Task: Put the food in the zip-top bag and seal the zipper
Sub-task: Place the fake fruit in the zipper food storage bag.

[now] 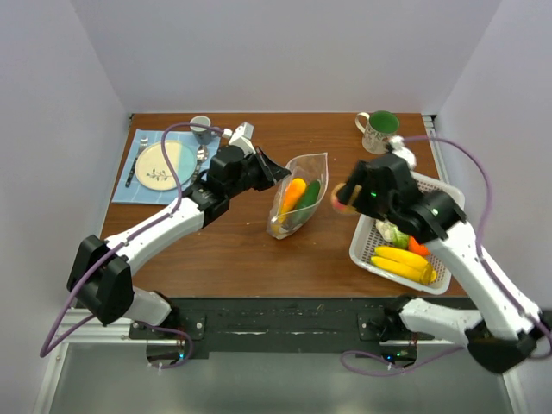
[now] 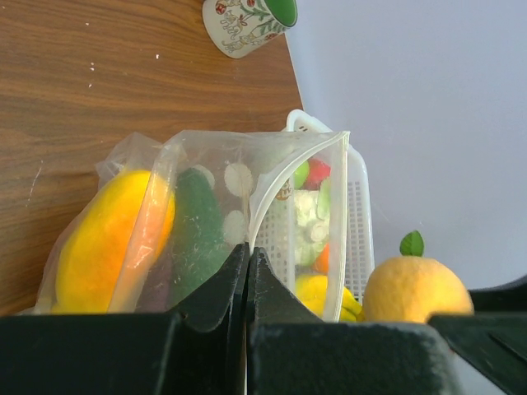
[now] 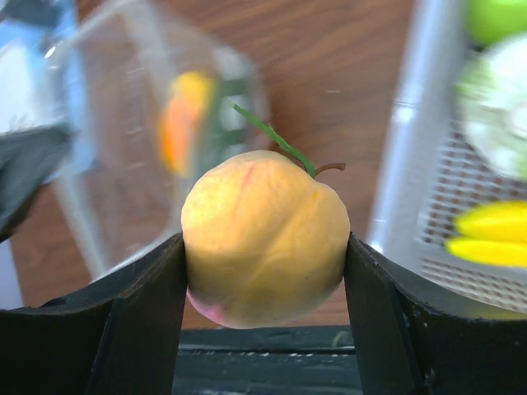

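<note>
The clear zip-top bag (image 1: 299, 191) lies at the table's middle with its mouth held open; its zipper strip is too thin to make out. Inside are an orange piece (image 1: 291, 197) and a green cucumber (image 1: 309, 195). My left gripper (image 1: 276, 171) is shut on the bag's mouth edge (image 2: 247, 247); in the left wrist view the orange-yellow piece (image 2: 103, 239) and cucumber (image 2: 196, 230) show through the plastic. My right gripper (image 1: 342, 197) is shut on a yellow-orange peach (image 3: 263, 234), held above the table just right of the bag (image 3: 132, 140). The peach also shows in the left wrist view (image 2: 416, 288).
A white slotted basket (image 1: 366, 250) at the right holds yellow bananas (image 1: 404, 263) and other pieces. A flowered mug (image 1: 378, 129) stands at the back right. A plate (image 1: 164, 166) on a blue mat (image 1: 128, 188) and a small cup (image 1: 201, 127) are at the back left.
</note>
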